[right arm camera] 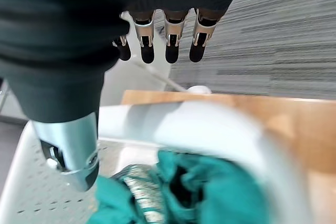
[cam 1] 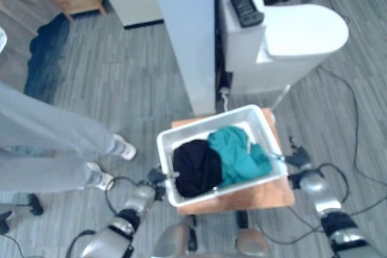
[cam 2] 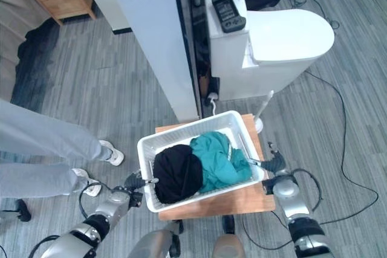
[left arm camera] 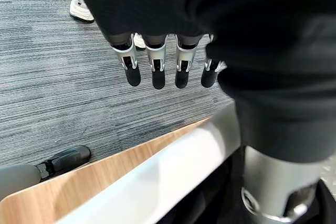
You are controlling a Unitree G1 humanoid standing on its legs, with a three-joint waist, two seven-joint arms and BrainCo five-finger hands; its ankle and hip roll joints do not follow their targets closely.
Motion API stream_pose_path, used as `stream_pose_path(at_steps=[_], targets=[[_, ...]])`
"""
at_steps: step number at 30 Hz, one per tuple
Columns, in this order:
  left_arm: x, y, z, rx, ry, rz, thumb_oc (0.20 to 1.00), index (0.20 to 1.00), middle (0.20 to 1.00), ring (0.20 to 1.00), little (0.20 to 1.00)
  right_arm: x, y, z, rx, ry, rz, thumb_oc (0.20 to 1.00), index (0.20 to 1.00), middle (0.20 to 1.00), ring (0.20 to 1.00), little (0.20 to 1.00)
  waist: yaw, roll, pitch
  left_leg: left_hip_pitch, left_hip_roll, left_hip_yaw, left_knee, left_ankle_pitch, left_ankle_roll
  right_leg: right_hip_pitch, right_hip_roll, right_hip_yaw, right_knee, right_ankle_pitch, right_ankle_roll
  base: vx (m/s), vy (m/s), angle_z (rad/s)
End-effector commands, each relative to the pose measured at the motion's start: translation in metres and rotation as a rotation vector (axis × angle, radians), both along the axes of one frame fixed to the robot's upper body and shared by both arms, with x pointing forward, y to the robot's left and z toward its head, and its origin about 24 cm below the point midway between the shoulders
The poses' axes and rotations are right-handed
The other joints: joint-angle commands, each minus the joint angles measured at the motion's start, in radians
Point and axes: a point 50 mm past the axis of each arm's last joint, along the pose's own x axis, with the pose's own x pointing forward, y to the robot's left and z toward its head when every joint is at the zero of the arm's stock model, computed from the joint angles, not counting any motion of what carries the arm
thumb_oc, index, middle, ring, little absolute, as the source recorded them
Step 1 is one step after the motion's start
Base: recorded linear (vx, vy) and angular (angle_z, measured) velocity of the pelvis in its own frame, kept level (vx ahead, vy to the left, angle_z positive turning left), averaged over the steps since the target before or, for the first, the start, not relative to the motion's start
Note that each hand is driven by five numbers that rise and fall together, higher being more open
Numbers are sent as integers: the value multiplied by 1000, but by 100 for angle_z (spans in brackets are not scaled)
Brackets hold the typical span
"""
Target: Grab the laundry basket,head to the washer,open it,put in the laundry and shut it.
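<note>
Sitting: white perforated plastic laundry basket (cam 2: pixel 238 124) on small wooden stool top (cam 2: pixel 242 200), spanning its edges
Left hand (left arm camera: pixel 157 61): fingers straight, empty, beside basket's left rim
Right hand (right arm camera: pixel 157 40): fingers straight, empty, at right rim

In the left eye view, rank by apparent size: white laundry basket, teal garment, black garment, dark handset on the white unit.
1. White laundry basket
2-3. Teal garment and black garment: look alike, unranked
4. Dark handset
</note>
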Motion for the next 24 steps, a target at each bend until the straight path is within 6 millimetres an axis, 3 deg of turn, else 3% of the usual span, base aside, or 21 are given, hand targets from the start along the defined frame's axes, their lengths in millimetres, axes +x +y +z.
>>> stream_pose_path(at_steps=[1,13,20,24], targets=[[19,-6,12,16,-47,-3,1000,1000,1000,1000,1000,14,3,25,18,-120,36,1000,1000,1000,1000,1000,41,-3,-35,18,-8,-65,53,-73,-7,-165,-4,-52,75,75,17,0,0,0],[21,-1,12,36,-39,18,1000,1000,1000,1000,1000,20,13,26,34,-119,59,1000,1000,1000,1000,1000,46,-7,-24,5,-8,-76,53,-67,-8,-189,-4,-61,107,63,13,2,1,1],[26,-4,16,44,-55,-1,1000,1000,1000,1000,1000,15,6,19,38,-90,20,1000,1000,1000,1000,1000,41,-15,-12,-6,-5,-85,55,-65,-8,-210,-3,-69,135,52,11,9,-4,6],[36,-1,23,82,-63,-13,1000,1000,1000,1000,1000,22,4,22,53,-83,11,1000,1000,1000,1000,1000,40,-20,1,-29,-5,-87,53,-56,-8,-237,1,-66,136,58,11,-17,-3,0]])
